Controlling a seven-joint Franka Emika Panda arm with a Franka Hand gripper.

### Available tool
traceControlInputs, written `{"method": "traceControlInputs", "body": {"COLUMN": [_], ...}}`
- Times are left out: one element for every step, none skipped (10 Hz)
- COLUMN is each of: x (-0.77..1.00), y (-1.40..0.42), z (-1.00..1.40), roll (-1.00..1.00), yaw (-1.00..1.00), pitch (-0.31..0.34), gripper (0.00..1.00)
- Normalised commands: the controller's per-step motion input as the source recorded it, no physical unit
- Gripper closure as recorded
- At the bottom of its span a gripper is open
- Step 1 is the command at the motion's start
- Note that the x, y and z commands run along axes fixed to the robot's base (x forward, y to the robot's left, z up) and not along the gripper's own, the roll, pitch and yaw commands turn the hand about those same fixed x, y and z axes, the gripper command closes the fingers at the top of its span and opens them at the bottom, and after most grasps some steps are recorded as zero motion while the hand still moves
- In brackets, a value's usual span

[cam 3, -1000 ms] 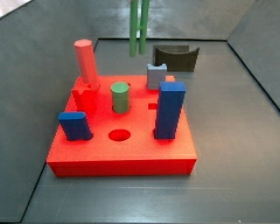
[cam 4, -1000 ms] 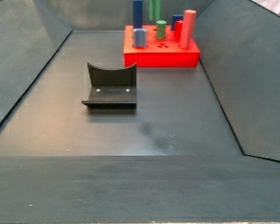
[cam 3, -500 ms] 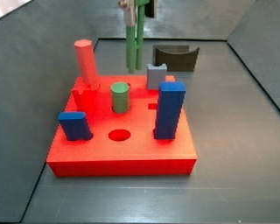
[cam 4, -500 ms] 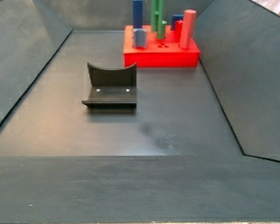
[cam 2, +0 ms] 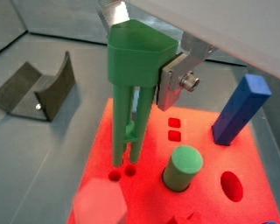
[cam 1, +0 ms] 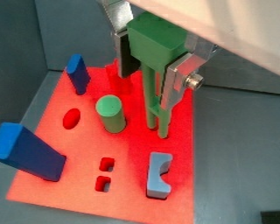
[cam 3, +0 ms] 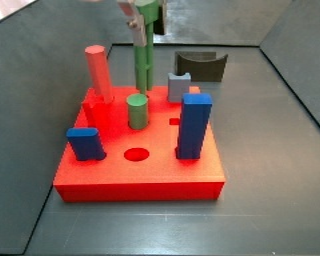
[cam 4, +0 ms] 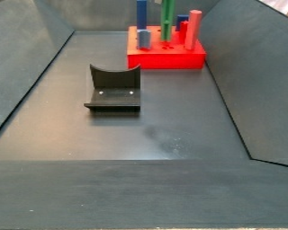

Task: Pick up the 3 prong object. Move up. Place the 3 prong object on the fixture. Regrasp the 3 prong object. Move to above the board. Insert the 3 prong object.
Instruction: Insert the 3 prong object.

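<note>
My gripper (cam 1: 154, 66) is shut on the green 3 prong object (cam 1: 157, 44), holding it upright by its block head with the prongs pointing down. It also shows in a wrist view (cam 2: 136, 61) and in both side views (cam 3: 140, 55) (cam 4: 166, 18). The prong tips hang close over the red board (cam 3: 143, 170), behind the green cylinder (cam 3: 137, 110). I cannot tell whether they touch it. In a side view the gripper (cam 3: 136, 8) is at the top edge. The dark fixture (cam 4: 112, 87) stands empty on the floor, apart from the board (cam 4: 171, 59).
On the board stand a pink post (cam 3: 96, 72), a tall blue block (cam 3: 194, 125), a small blue block (cam 3: 83, 143) and a grey-blue piece (cam 3: 178, 85). A round hole (cam 3: 136, 155) is open at the front. Grey walls enclose the floor.
The gripper has come down with the green 3 prong object and shifted left over the board. The prongs now reach down behind the green cylinder.
</note>
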Motion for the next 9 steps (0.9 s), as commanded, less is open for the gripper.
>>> {"method": "traceControlInputs", "body": {"x": [-0.11,-0.1,-0.07,-0.01,0.0,0.0,0.0,0.0,0.0], "y": [0.0,0.02,0.03,0.11,0.15,0.13,0.05,0.0,-0.02], "z": [-0.25,-0.24,-0.15,-0.05,-0.02,-0.05,-0.08,-0.09,-0.04], "roll": [-0.06,-0.05,-0.05,-0.05,-0.04,-0.02,0.0,0.0,0.0], "yaw": [0.33,0.3,0.25,0.21,0.2,0.21,0.21,0.22,0.22], "pitch": [-0.149,-0.081,-0.013,0.0,0.019,0.039,0.041,0.037,0.0], "gripper": [1.0,1.0,1.0,1.0,1.0,1.0,1.0,1.0,1.0]}}
